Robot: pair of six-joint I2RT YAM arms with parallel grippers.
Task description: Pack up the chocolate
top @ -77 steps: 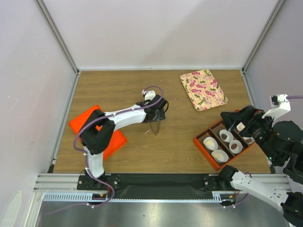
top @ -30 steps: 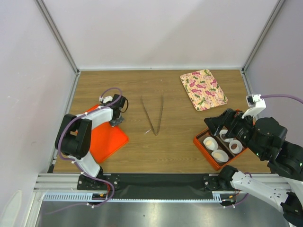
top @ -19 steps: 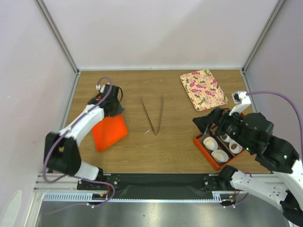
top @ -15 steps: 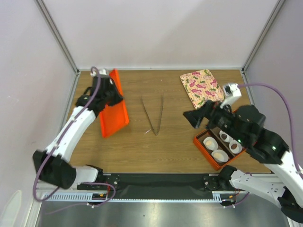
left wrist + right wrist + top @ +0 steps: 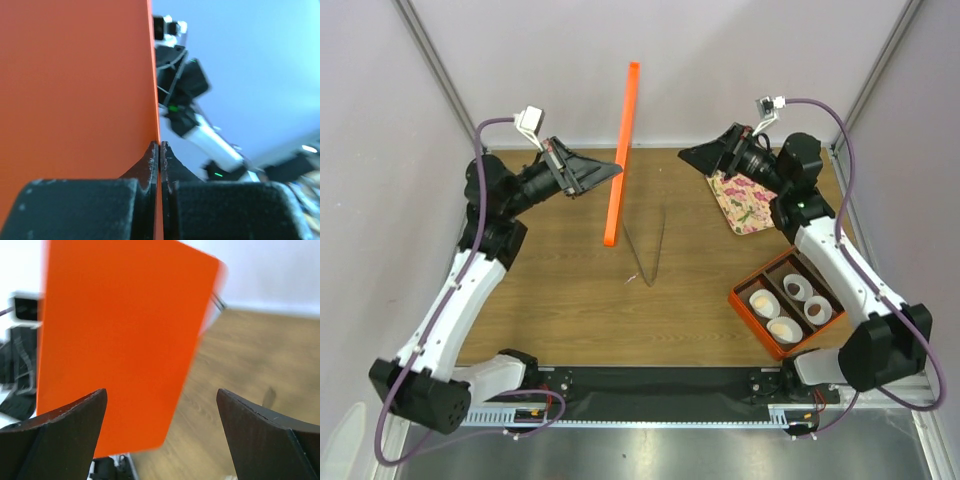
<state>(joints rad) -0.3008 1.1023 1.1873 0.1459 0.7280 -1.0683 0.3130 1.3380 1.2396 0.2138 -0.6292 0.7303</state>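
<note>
left gripper (image 5: 615, 172) clamped on orange lid (image 5: 623, 150) edge, upright midair; right gripper (image 5: 686, 155) spread wide, facing it. chocolate (image 5: 815, 311) in orange box (image 5: 744, 301), near right corner of tabletop (image 5: 570, 300). thin pinch: could pivot or slip at handover.

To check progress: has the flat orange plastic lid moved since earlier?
Yes. The flat orange plastic lid rose off the wooden table, rightward, and now stands on edge left of the metal tongs.

Four cups (image 5: 764, 300), four chocolates (image 5: 817, 311), one lid (image 5: 622, 150)
</note>
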